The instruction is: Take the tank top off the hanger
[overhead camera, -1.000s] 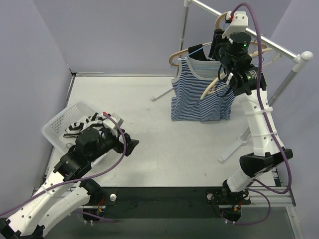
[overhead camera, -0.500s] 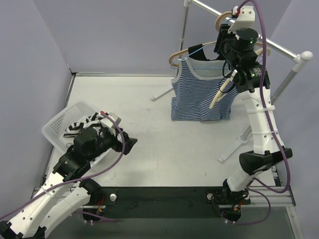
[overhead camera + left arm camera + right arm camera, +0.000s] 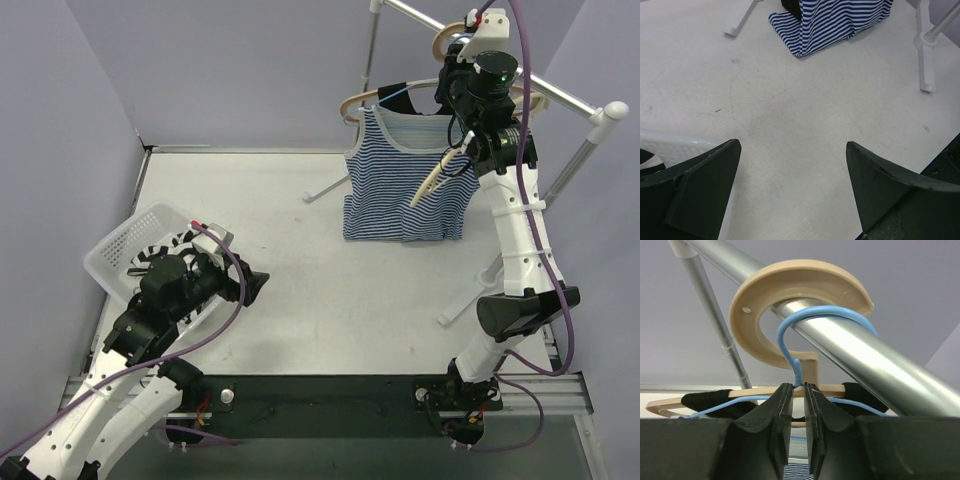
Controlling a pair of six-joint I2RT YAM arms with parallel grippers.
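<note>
The blue-and-white striped tank top [image 3: 405, 180] hangs on a blue wire hanger [image 3: 393, 97] from the metal rail [image 3: 545, 88]. My right gripper [image 3: 458, 95] is up at the rail, shut on the neck of the blue hanger [image 3: 796, 371] just under its hook. In the right wrist view a strip of the tank top [image 3: 797, 472] shows below the right gripper [image 3: 798, 390]. My left gripper [image 3: 258, 285] is open and empty, well above the table beside the basket. In the left wrist view the tank top's hem [image 3: 835, 20] lies far ahead of the left gripper [image 3: 792, 190].
A wooden hanger [image 3: 795, 282] with a black garment [image 3: 705, 401] hangs on the rail behind the blue one. Another wooden hanger [image 3: 432, 178] dangles in front of the tank top. A white basket [image 3: 118, 240] with striped cloth stands at the left. The rack's feet [image 3: 925, 65] rest on the table.
My right gripper has risen toward the rail with the blue hanger, lifting the tank top slightly. The dangling wooden hanger has swung. The left arm has shifted slightly left.
</note>
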